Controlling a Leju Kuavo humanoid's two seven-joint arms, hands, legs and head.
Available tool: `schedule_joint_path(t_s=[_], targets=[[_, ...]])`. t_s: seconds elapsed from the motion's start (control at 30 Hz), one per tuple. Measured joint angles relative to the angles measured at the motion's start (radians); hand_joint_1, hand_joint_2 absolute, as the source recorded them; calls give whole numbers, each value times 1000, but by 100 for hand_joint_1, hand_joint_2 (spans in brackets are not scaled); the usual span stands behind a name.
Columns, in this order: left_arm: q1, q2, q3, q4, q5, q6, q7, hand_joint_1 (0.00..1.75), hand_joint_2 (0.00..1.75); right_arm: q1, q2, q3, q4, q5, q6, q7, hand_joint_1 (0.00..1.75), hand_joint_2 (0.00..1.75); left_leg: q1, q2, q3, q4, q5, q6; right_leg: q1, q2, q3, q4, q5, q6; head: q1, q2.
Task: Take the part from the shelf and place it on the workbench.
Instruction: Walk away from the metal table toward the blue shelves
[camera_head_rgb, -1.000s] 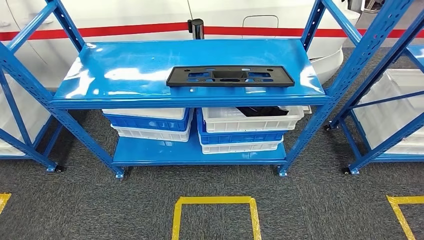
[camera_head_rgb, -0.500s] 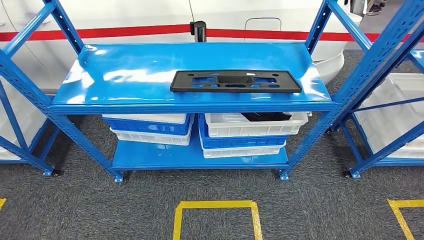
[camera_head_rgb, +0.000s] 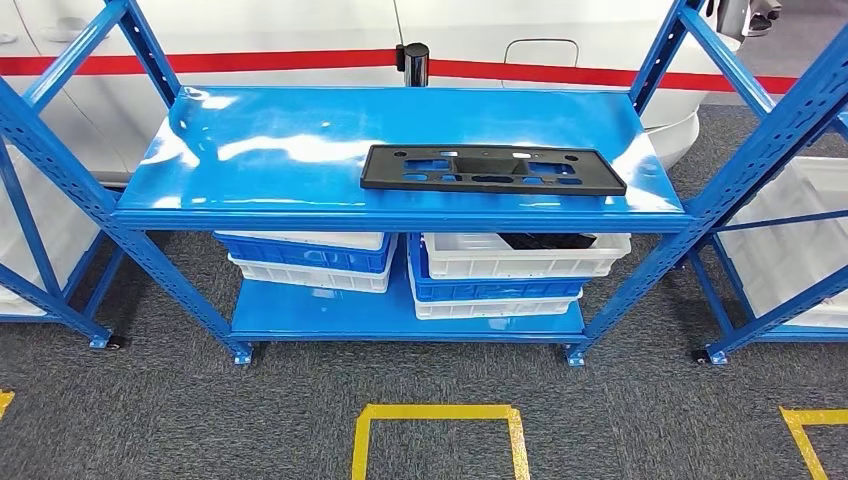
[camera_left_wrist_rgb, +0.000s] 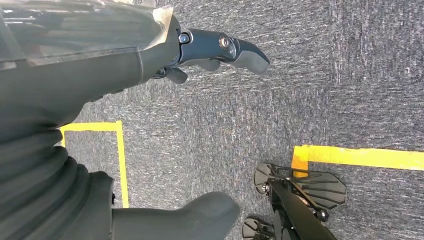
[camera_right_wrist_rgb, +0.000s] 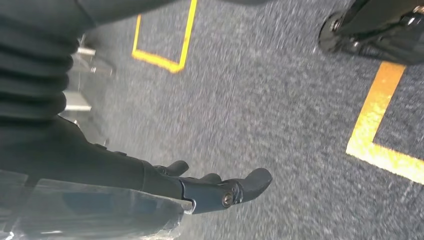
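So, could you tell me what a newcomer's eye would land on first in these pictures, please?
Most likely the flat black part, lying alone toward the right of the glossy top board of the blue shelf. Next, the stacked white and blue crates on the lower board, and the yellow floor markings on the grey carpet in front. In the wrist views, each robot hand, left and right, hangs over that carpet holding nothing.

A flat black part (camera_head_rgb: 492, 169), a long rectangular plate with several cut-out openings and small holes, lies on the top level of the blue shelf (camera_head_rgb: 270, 150). It sits toward four o'clock on that surface, long side roughly along the front edge, apparently lying flat.
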Motion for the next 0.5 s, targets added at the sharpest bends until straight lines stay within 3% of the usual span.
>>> schedule_joint_path(t_s=[0.37, 0.47, 0.5], targets=[[53, 39, -199, -48, 207, -60, 29, 0, 0, 72, -15, 83, -45, -285, 57, -55, 0, 0, 6, 0, 6, 0, 0, 0, 0, 0, 3, 0, 0, 4, 0, 0], [69, 49, -253, -61, 265, -77, 36, 0, 0, 92, -19, 107, -58, -363, 72, -70, 0, 131, 7, 0, 6, 0, 0, 0, 1, 0, 4, 0, 0, 3, 0, 0], [73, 52, -271, -65, 283, -83, 39, 0, 44, 98, -20, 114, -62, -388, 77, -75, 0, 175, 7, 0, 6, 0, 0, 0, 1, 0, 4, 0, 0, 3, 0, 0]])
